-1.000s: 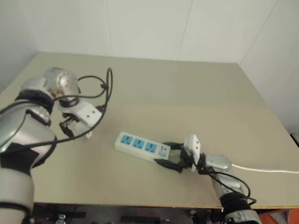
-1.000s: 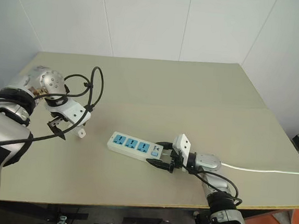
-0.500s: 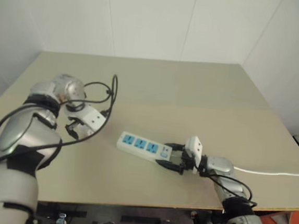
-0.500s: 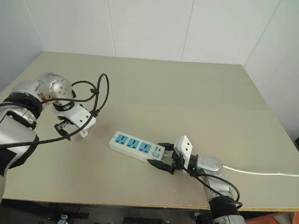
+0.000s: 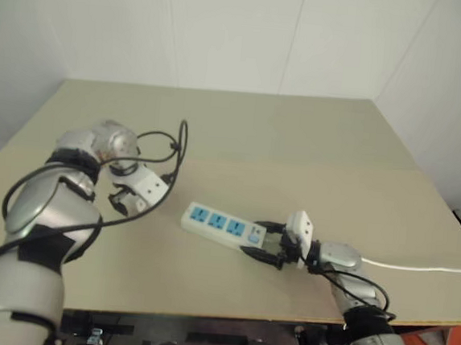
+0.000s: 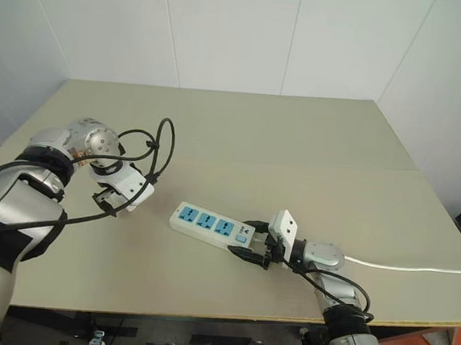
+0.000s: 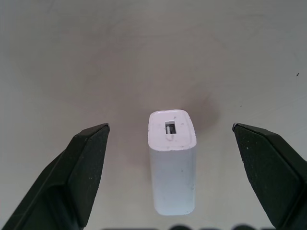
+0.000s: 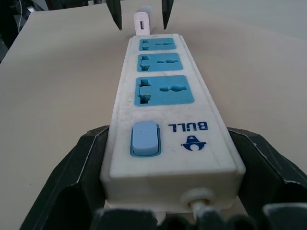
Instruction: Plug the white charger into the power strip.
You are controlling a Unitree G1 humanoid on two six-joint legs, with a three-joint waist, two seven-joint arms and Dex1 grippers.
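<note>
Left wrist view: the white charger lies on its side on the surface, centred between the left end effector fingers, which are wide apart, pointing straight down. Advice: descend squarely, close on the flat sides. Right end effector, roughly level, clamps the switch end of the power strip.

The power strip bears the blue word "BULL" beside its switch.
</note>
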